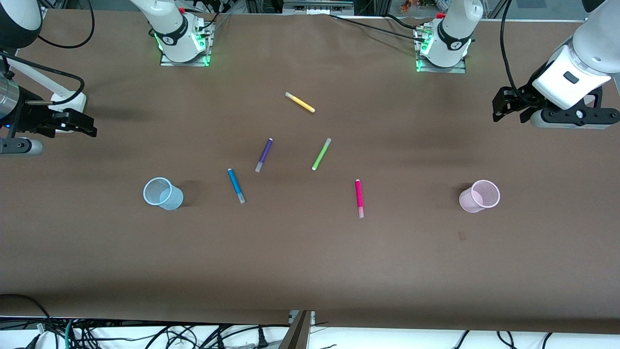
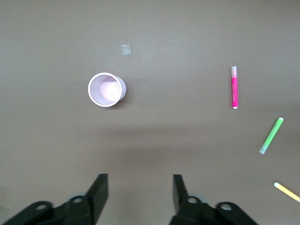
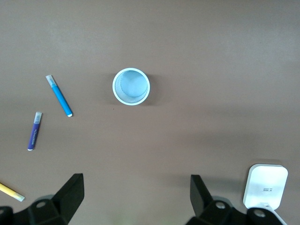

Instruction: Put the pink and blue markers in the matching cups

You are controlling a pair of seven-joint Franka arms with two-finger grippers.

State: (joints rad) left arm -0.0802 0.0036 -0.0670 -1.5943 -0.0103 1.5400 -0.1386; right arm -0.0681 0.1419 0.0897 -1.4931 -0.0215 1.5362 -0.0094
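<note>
The blue marker (image 1: 236,185) lies flat on the brown table beside the pale blue cup (image 1: 162,194), which stands upright toward the right arm's end. The pink marker (image 1: 359,197) lies flat nearer the middle, and the pale pink cup (image 1: 479,196) stands upright toward the left arm's end. My right gripper (image 1: 82,125) hangs open and empty over the table at its own end; its wrist view shows the blue cup (image 3: 131,86) and blue marker (image 3: 59,95). My left gripper (image 1: 506,109) hangs open and empty at its own end; its wrist view shows the pink cup (image 2: 106,89) and pink marker (image 2: 234,87).
A purple marker (image 1: 264,154), a lime-green marker (image 1: 321,153) and a yellow marker (image 1: 300,102) lie around the table's middle, farther from the front camera than the blue and pink ones. A small tape patch (image 1: 462,236) sits near the pink cup. A white device (image 3: 265,185) sits by my right gripper.
</note>
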